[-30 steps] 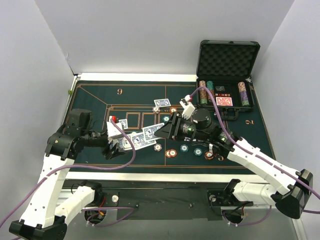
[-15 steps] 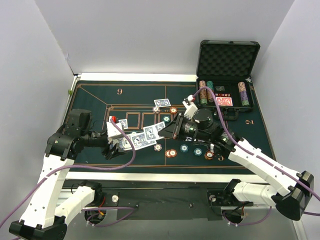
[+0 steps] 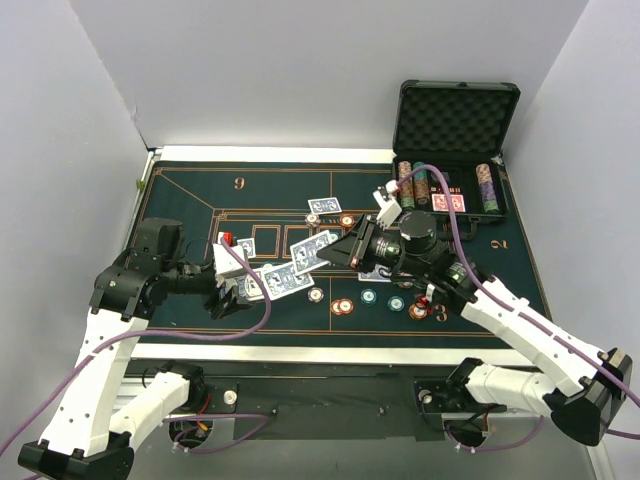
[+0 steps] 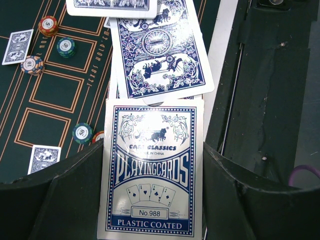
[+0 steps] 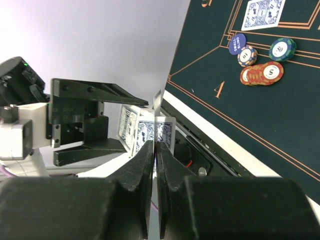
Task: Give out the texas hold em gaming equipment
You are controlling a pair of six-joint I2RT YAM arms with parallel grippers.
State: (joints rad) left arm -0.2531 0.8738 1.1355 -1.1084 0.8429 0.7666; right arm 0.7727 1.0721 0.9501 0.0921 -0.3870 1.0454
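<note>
My left gripper [image 3: 228, 285] is shut on a blue-and-white playing card box [image 4: 152, 190], with blue-backed cards [image 4: 160, 60] fanned out of its far end. My right gripper [image 3: 343, 250] is shut on one blue-backed card [image 3: 313, 250], held in the air just right of the fan. In the right wrist view this card [image 5: 158, 107] shows edge-on between the closed fingers [image 5: 142, 165]. Poker chips [image 3: 343, 305] lie in a loose row on the green mat [image 3: 190, 190] under the right arm. More chips [image 3: 346, 220] and a single card [image 3: 324, 205] lie farther back.
An open black foam-lined case [image 3: 455, 110] stands at the back right, holding chip stacks [image 3: 487, 188] and a red-backed deck [image 3: 447, 203]. The mat's near white edge [image 3: 300, 352] runs under both arms. Grey walls close in left and right.
My right gripper has moved right and toward the back, carrying the single card away from the fanned cards. The left arm has stayed still.
</note>
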